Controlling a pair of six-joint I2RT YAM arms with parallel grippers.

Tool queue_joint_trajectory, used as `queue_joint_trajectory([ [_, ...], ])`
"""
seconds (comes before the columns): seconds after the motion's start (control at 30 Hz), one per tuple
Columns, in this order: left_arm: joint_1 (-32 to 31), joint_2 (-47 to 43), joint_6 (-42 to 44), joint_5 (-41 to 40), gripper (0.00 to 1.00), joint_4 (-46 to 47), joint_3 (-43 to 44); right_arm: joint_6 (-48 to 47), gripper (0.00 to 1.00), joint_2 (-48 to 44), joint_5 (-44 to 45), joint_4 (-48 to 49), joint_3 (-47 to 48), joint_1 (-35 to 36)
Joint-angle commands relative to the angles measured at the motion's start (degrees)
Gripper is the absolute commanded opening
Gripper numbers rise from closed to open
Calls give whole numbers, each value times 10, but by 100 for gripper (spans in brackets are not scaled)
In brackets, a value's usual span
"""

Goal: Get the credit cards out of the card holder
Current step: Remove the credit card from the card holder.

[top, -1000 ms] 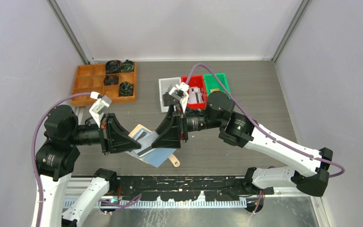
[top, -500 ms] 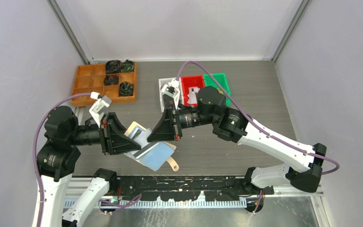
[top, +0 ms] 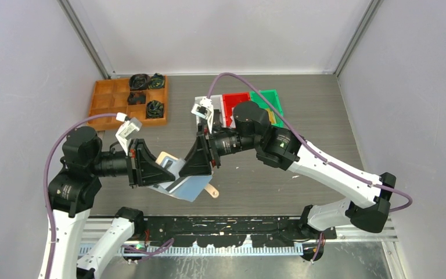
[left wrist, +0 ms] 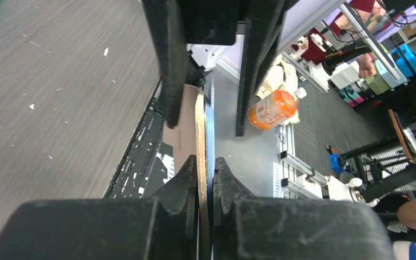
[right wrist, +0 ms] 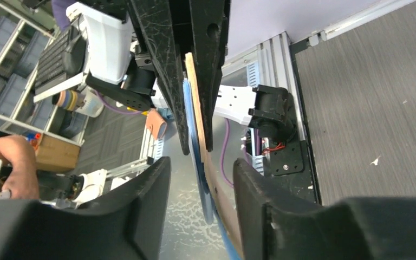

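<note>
The card holder (top: 190,187), beige-tan outside and pale blue inside, hangs above the table between the two arms, its tan tab strap (top: 211,192) at the lower right. My left gripper (top: 159,172) is shut on its left edge. In the left wrist view the holder (left wrist: 200,116) stands edge-on in the gripper (left wrist: 206,163). My right gripper (top: 201,165) is open, its fingers on either side of the holder's right part without touching. The right wrist view shows the gripper (right wrist: 200,169) astride the holder's edge (right wrist: 195,108). A dark card strip (top: 173,184) shows at a pocket.
A wooden divided tray (top: 129,103) with black lumps sits at the back left. A red bin (top: 232,102) and a green bin (top: 270,97) sit at the back centre, partly behind the right arm. The black rail (top: 226,224) runs along the near edge.
My right gripper has moved left and now has its open fingers around the holder's right part. The left gripper keeps hold and has shifted slightly right.
</note>
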Motion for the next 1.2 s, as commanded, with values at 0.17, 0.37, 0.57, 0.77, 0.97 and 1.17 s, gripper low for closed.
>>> queue_joint_trajectory([
  [0.17, 1, 15, -25, -148, 0, 34, -4, 72, 78, -126, 125, 80, -65, -110],
  [0.37, 1, 4, -112, -204, 0, 122, -41, 199, 72, -171, 101, 213, -158, -129],
  [0.57, 1, 7, -190, -188, 0, 202, -70, 338, 60, -141, 57, 427, -268, -120],
  [0.77, 1, 16, -225, -193, 0, 237, -73, 337, 58, -109, 59, 444, -278, -91],
  [0.97, 1, 17, -257, -187, 0, 267, -75, 354, 53, -84, 58, 480, -290, -83],
  [1.17, 1, 15, -284, -165, 0, 285, -75, 374, 48, -61, 54, 514, -282, -82],
])
